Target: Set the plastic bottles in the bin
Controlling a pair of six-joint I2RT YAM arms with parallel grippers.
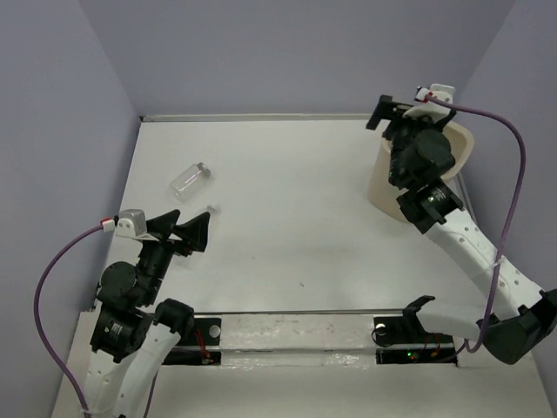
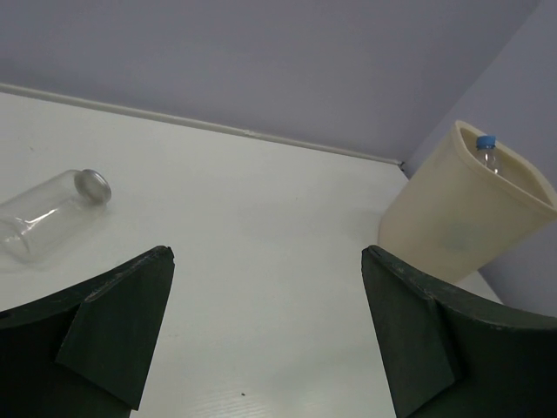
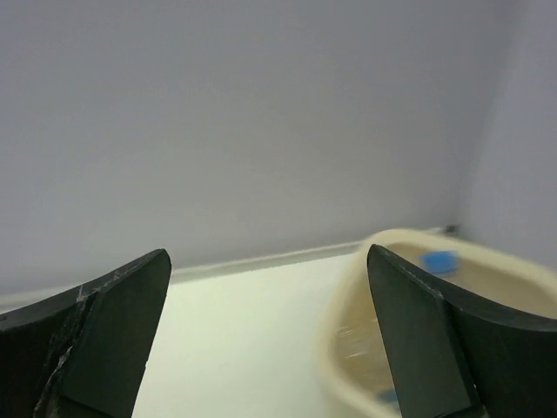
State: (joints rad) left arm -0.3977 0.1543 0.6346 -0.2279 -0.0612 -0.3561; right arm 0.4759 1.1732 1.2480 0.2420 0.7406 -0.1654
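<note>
A clear label-less plastic bottle (image 1: 190,179) with a silver cap lies on its side on the white table at the far left; it also shows in the left wrist view (image 2: 50,216). My left gripper (image 1: 191,219) is open and empty, just near of that bottle and apart from it (image 2: 265,254). The cream bin (image 1: 380,185) stands at the far right (image 2: 452,222). A blue-capped bottle (image 2: 487,150) stands inside it. My right gripper (image 1: 385,116) hangs open and empty above the bin's far-left rim (image 3: 265,257); the bin rim (image 3: 383,240) and a blue cap (image 3: 439,259) show blurred below it.
Lilac walls close the table on the left, back and right. A tiny pale object (image 1: 211,207) lies by the left gripper's fingertips. A mounting rail (image 1: 296,335) with the arm bases runs along the near edge. The right arm covers much of the bin's mouth.
</note>
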